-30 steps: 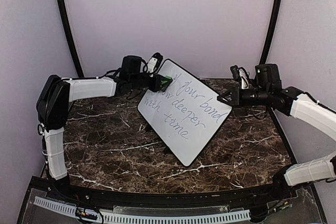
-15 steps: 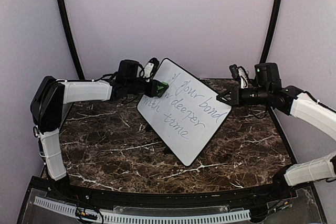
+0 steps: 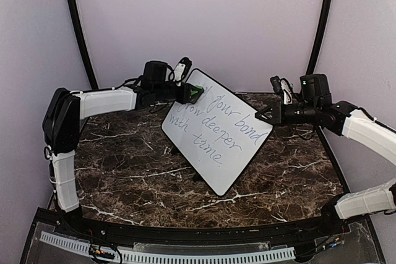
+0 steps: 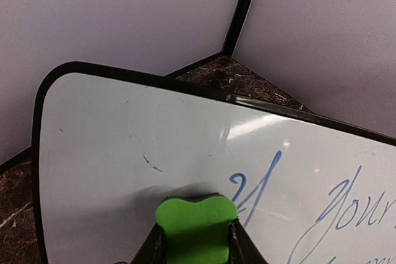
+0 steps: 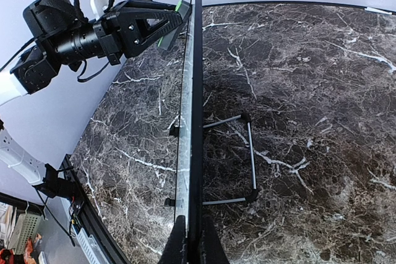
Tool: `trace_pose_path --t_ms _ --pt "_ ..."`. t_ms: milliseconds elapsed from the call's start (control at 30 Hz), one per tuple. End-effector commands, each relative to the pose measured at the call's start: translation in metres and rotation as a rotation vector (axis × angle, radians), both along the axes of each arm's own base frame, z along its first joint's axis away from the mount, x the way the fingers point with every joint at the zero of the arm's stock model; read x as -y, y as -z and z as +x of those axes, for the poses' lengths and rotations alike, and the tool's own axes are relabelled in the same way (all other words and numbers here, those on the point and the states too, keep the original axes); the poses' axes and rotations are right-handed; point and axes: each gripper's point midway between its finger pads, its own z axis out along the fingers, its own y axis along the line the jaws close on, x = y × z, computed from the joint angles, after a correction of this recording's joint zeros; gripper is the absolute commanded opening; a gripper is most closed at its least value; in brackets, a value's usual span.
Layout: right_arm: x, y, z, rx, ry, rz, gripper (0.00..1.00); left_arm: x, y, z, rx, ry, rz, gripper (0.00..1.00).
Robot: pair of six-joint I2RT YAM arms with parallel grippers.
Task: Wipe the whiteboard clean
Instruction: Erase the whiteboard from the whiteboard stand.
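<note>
Whiteboard (image 3: 216, 137) stands tilted on a wire stand (image 5: 251, 156), mid marble table (image 3: 124, 165). Black frame, blue handwriting across the face, top-left corner blank with faint smudges. Left gripper (image 3: 194, 94) reaches in level, pinching green eraser (image 4: 197, 224) against that corner. Right gripper (image 3: 261, 115) clamps the board's right edge, arm outstretched.

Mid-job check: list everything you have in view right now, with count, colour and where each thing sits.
whiteboard: one, white with a black frame, propped tilted at the table's centre, blue handwriting across it
eraser: one, green, against the board's face near its top corner
wire stand: one, silver-grey with black joints, on the table behind the board
table: one, dark marble with white veins, under the board
left gripper: one, black, shut on the eraser
right gripper: one, black, shut on the whiteboard's right edge
</note>
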Motion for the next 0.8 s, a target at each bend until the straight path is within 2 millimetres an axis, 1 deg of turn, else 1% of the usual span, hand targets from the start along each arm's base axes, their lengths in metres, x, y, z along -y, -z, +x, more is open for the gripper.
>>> trace_pose_path --t_ms 0,33,67,100,167,267,400,433,467,500,533,567,600,633,667,767 --pt "-0.025 -0.024 -0.021 0.145 -0.195 0.02 0.0 -0.002 0.043 -0.027 -0.11 0.022 0.035 0.15" --pt "-0.025 -0.024 -0.022 0.144 -0.196 0.02 0.0 -0.003 0.039 -0.03 -0.098 0.024 0.019 0.15" --pt "-0.025 -0.023 -0.022 0.143 -0.197 0.021 0.0 -0.006 0.049 -0.035 -0.119 0.023 0.018 0.15" --pt "-0.025 -0.024 -0.022 0.144 -0.198 0.022 0.0 -0.008 0.055 -0.041 -0.133 0.027 0.021 0.15" --pt "-0.026 -0.022 -0.021 0.141 -0.201 0.02 0.0 -0.009 0.06 -0.047 -0.141 0.037 0.02 0.15" --pt "-0.027 -0.022 -0.021 0.14 -0.204 0.021 0.0 -0.007 0.062 -0.051 -0.138 0.057 0.019 0.15" --pt "-0.028 -0.021 -0.02 0.136 -0.206 0.021 0.0 0.002 0.049 -0.049 -0.106 0.081 0.008 0.15" --pt "-0.028 -0.02 -0.02 0.133 -0.206 0.02 0.0 0.007 0.042 -0.045 -0.09 0.084 0.002 0.15" --pt "-0.028 -0.02 -0.02 0.133 -0.205 0.021 0.0 0.008 0.041 -0.044 -0.087 0.088 0.009 0.16" --pt "-0.028 -0.019 -0.02 0.13 -0.206 0.02 0.0 0.014 0.033 -0.039 -0.071 0.094 0.002 0.16" --pt "-0.028 -0.019 -0.02 0.131 -0.206 0.02 0.0 0.015 0.037 -0.037 -0.077 0.096 0.014 0.16" --pt "-0.028 -0.019 -0.02 0.131 -0.205 0.02 0.0 0.02 0.025 -0.033 -0.052 0.099 0.002 0.16" --pt "-0.028 -0.019 -0.02 0.132 -0.206 0.019 0.0 0.021 0.027 -0.031 -0.056 0.101 0.009 0.16" --pt "-0.028 -0.019 -0.02 0.132 -0.206 0.018 0.0 0.024 0.018 -0.027 -0.036 0.099 0.001 0.16" --pt "-0.028 -0.018 -0.02 0.132 -0.205 0.017 0.0 0.025 0.015 -0.024 -0.031 0.098 0.001 0.16" --pt "-0.029 -0.016 -0.018 0.126 -0.204 0.013 0.0 0.026 0.014 -0.024 -0.03 0.103 -0.001 0.16"
